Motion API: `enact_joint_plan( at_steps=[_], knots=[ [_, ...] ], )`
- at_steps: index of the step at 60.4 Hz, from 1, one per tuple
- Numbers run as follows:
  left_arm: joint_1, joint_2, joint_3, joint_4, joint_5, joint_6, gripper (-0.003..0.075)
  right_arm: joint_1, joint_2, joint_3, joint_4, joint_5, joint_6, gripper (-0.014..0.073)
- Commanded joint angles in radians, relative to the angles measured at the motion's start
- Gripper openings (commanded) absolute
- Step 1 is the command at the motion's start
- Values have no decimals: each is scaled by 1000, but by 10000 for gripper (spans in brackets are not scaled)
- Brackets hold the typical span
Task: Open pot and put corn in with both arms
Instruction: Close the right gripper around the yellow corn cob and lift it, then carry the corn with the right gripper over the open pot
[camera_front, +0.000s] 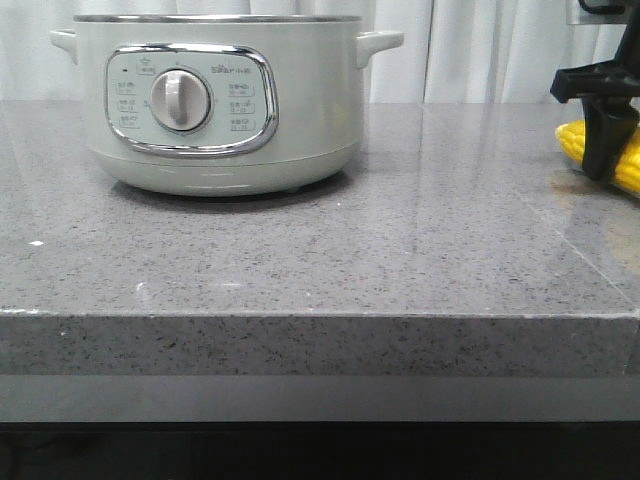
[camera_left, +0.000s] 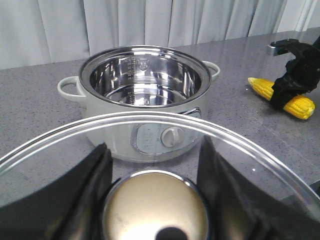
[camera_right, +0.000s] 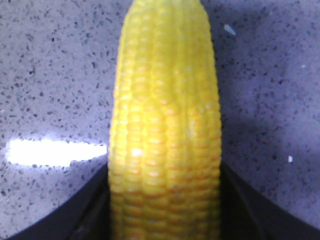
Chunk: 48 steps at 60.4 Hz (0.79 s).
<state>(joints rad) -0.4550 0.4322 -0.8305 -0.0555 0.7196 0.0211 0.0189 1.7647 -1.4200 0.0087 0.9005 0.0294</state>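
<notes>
Now the pot (camera_left: 145, 100) stands open on the counter (camera_front: 400, 250), well apart from the corn (camera_right: 165, 130). Left gripper (camera_left: 155, 200) clamps the lid (camera_left: 150, 150) by its knob. Right gripper (camera_front: 607, 150) grips the corn, which lies on the counter.

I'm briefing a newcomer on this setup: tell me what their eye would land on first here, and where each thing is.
The big pale green pot stands at the table's back left, lid off, its shiny steel inside bare. Its glass lid is held up in the left gripper, by the knob. At the far right, the bright yellow corn lies on the grey table with the right gripper straddling it.
</notes>
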Motion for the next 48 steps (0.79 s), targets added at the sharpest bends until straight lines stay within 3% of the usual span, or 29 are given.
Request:
enact_joint_plan(
  at_steps=[1, 17, 34, 48],
  knots=[
    [-3, 2, -36, -8, -152, -7, 206, -7, -66, -46, -9, 10, -3, 345],
    [-3, 2, -36, -8, -152, -7, 206, -3, -192, -48, 64, 38, -29, 346],
    [-3, 2, -36, -8, -152, -7, 206, 8, -347, -46, 248, 77, -180, 346],
    [-3, 2, -36, -8, -152, -7, 206, 139, -441, -47, 280, 76, -220, 346]
  ],
)
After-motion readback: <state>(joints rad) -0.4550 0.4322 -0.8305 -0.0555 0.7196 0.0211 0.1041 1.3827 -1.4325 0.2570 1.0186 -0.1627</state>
